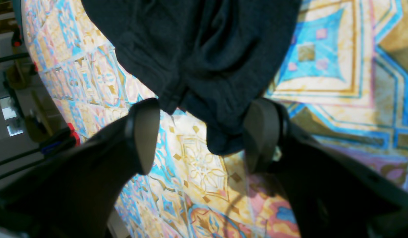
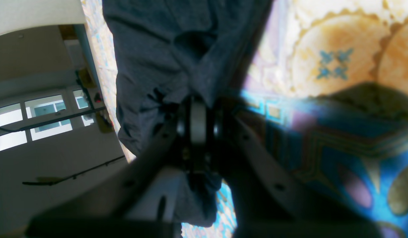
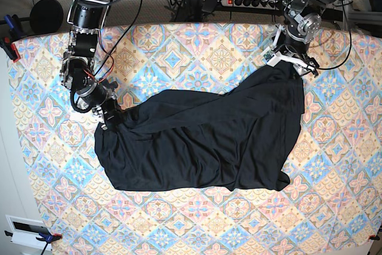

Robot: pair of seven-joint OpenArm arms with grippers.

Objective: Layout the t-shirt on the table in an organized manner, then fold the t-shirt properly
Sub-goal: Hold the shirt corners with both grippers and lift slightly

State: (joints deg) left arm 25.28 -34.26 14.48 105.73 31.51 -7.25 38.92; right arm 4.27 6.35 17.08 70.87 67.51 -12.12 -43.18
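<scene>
power strip [image 3: 253, 1]: lies beyond the far edge, cables plugged in
red clamps [image 3: 9, 49]: at the left edge
windows [image 2: 35, 120]: bright, in background

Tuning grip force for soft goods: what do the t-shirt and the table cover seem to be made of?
The t-shirt: black, matte knit fabric, probably cotton jersey; it drapes in soft folds and bunches where the right pincer pinches it. The table cover: a printed pastel tile pattern lying flat and smooth, with a slight sheen in the wrist views; possibly vinyl or oilcloth, though the look leaves it open.
</scene>
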